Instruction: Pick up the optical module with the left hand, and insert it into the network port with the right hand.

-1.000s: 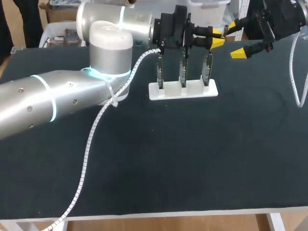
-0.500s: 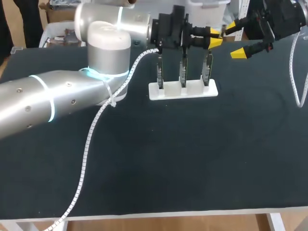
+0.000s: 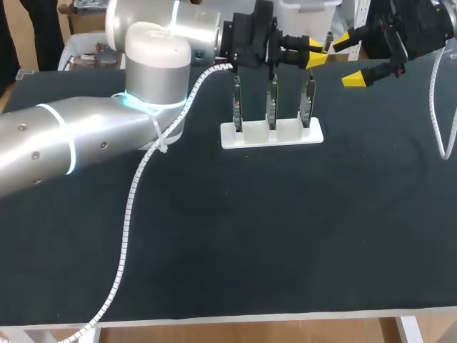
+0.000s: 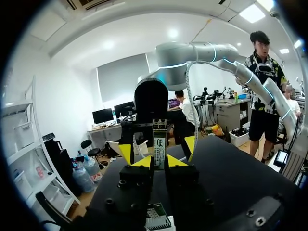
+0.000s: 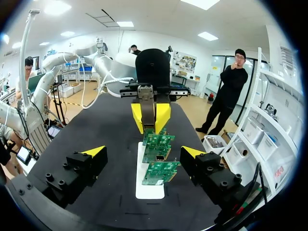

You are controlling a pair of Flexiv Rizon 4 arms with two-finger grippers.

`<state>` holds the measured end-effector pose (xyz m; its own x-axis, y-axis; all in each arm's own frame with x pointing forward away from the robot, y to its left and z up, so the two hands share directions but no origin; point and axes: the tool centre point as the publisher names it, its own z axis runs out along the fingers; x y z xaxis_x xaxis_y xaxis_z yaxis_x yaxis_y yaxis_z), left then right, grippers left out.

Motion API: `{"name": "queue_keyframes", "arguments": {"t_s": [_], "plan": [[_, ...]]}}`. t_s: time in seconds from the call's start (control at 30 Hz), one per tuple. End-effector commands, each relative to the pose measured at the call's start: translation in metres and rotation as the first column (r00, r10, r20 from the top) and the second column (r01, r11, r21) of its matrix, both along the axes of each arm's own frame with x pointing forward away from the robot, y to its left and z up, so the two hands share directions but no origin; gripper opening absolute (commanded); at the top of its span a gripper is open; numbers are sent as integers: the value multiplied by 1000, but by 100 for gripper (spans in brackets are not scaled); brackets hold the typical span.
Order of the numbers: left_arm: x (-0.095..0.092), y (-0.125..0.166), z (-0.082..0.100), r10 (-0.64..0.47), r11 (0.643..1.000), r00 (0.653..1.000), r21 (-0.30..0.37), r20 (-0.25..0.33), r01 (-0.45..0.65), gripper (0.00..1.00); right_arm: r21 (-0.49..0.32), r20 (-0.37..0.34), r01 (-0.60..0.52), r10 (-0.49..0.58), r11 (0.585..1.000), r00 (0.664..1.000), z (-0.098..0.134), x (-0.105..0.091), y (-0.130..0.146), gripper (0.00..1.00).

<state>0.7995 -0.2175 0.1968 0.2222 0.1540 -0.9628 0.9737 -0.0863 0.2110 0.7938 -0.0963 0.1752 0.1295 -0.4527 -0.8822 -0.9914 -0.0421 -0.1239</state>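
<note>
Handover pose: left gripper point(image 4: 159, 162) above the rack point(image 3: 271, 134), right gripper point(image 5: 143, 153) facing it
My left arm point(image 3: 86, 136) is stretched across the table point(image 3: 285, 236) so its fingers, closed narrowly on the optical module point(image 4: 159, 139), present it end-out toward the right side, I judge for a swap. Below, one white rack holds three green circuit boards point(image 3: 271, 103) upright in its slots; the optical module hangs clear of them. Right fingers spread wide, holding nothing

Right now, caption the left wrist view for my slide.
Left gripper shut on the optical module, held upright between its yellow tips above the dark table.
</note>
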Motion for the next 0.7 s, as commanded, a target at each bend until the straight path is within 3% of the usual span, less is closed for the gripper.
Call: {"name": "queue_keyframes", "arguments": {"t_s": [0.03, 0.3, 0.7], "plan": [[5, -4, -5, -6, 1000, 1000, -2, -6, 6, 0, -1, 2, 3, -3, 1000, 1000, 0, -2, 0, 100], [2, 1, -15, 11, 1000, 999, -9, -33, -11, 0, -1, 2, 3, -3, 1000, 1000, 0, -2, 0, 100], [5, 3, -9, 13, 1000, 999, 8, -53, -13, 0, -1, 2, 3, -3, 1000, 1000, 0, -2, 0, 100]]}}
